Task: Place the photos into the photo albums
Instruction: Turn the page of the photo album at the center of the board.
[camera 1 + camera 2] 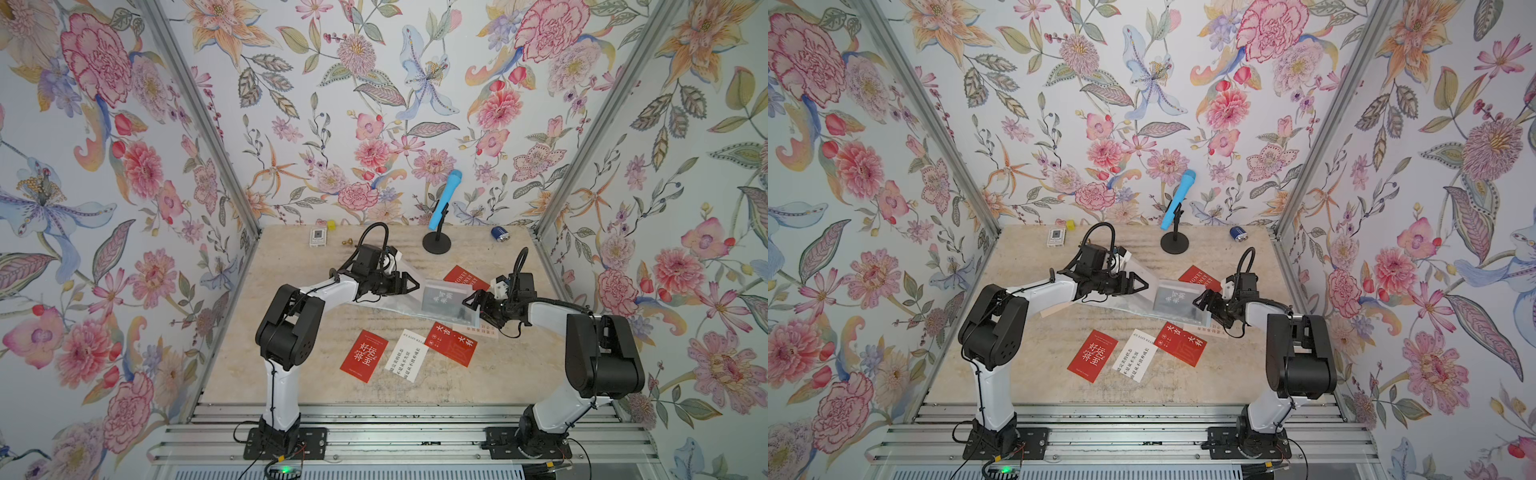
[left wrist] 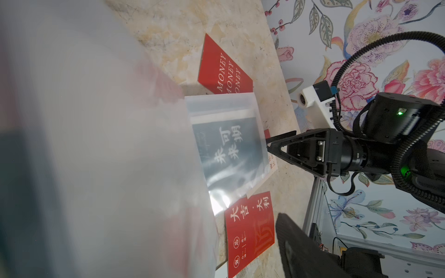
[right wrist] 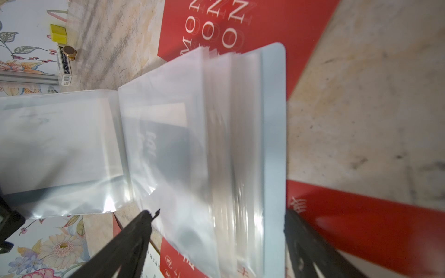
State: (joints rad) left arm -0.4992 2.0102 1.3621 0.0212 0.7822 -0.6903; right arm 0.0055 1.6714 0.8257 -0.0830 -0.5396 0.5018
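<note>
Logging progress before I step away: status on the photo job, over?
Both grippers open: left gripper over the open album, right gripper straddling its edge. One dark card sleeved. Album overlaps the MONEY card.

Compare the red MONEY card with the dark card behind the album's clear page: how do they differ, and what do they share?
The MONEY card is bright red; the dark card is grey-blue. The MONEY card carries Latin capitals, the dark card Chinese characters. The MONEY card lies bare on the table, one end under the album; the dark card sits behind clear plastic. Both are flat rectangular cards with white lettering.
</note>
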